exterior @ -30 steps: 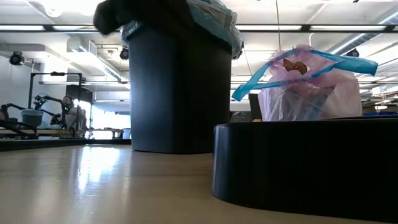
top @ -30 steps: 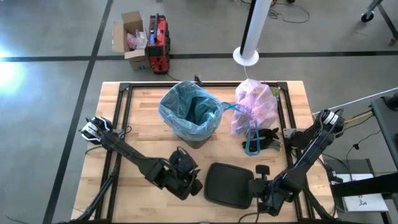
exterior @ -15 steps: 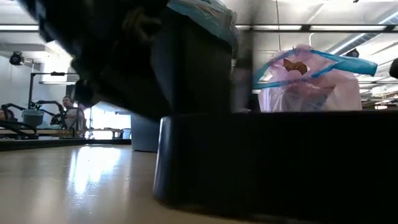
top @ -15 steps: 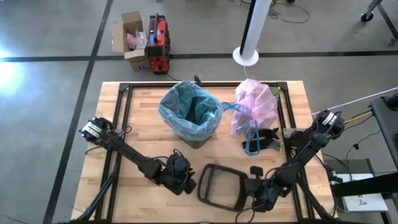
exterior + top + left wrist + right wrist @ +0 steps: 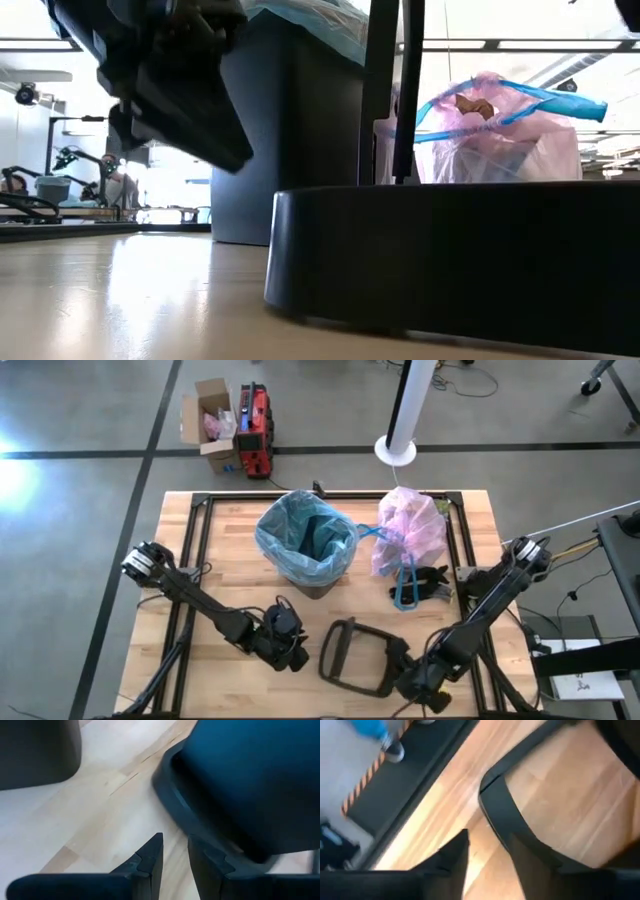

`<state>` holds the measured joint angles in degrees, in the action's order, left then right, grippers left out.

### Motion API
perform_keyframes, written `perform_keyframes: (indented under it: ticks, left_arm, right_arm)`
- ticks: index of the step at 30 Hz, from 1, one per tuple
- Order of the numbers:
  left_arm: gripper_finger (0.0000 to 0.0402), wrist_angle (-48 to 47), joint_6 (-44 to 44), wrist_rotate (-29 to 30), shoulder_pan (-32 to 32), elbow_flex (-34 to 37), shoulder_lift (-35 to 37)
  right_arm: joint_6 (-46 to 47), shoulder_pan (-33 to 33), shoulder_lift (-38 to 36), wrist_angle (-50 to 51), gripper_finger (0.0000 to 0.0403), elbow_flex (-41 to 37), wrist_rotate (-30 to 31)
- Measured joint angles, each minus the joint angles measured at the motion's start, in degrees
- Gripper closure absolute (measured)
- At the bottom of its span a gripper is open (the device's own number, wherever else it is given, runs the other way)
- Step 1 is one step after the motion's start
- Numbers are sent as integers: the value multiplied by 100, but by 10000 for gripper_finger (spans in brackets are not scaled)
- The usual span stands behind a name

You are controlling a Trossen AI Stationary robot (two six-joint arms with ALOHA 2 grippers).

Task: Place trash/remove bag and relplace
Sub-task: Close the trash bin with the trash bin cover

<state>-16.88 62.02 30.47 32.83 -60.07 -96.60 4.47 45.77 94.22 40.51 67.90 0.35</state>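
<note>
Since the earlier frame, the black lid ring [image 5: 358, 656] has shifted leftward along the lower centre of the high view and now shows as an open frame with wood visible through it, and the left arm has drawn back toward the left.

Right gripper [image 5: 420, 682], lower right of centre in the high view: fingers [image 5: 451, 854] parted, with bare wood showing in the gap between them and an edge of the lid ring [image 5: 506, 822] lying beyond the right-hand fingertip; whether they touch it cannot be told.

Left gripper [image 5: 289, 651], lower centre-left in the high view, just left of the lid ring: fingers [image 5: 150, 857] close together with a narrow slit between them, nothing in it, tips over bare wood beside the ring's rim [image 5: 175, 802].

Black bin [image 5: 306, 542], upper centre of the wooden table [image 5: 220, 555], lined with a light-blue bag [image 5: 280, 545].

The bag [image 5: 410, 532], lavender-pink with blue drawstring loops [image 5: 405, 585], stands just right of the bin, bunched and full; in the low view it appears at upper right [image 5: 500, 140], with a brown scrap of trash [image 5: 470, 103] showing near its top.
</note>
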Motion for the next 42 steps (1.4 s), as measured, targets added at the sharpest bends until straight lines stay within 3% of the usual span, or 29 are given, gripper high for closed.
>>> perform_keyframes:
  ticks: [8, 14, 19, 26, 33, 42]
  left_arm:
    - [326, 51, 53, -1, 134, 0, 328]
    - [326, 36, 121, -3, 165, 0, 352]
    - [326, -84, 136, -4, 171, 0, 415]
    - [326, -555, 159, -1, 277, 0, 936]
    - [326, -1102, 161, 35, 311, 0, 1682]
    - [326, -1580, 159, 62, 324, 0, 2629]
  right_arm:
    - [-1231, -474, 676, 22, 125, -35, -183]
    - [-1854, -648, 1295, 9, 102, -118, -257]
    - [-1958, -661, 1521, -77, 143, -99, -296]
    - [-1926, -657, 1335, -238, 273, -108, -229]
    - [-1916, -531, 716, 597, 273, 410, -9]
    - [-1944, -214, -191, 2555, 273, 2832, 258]
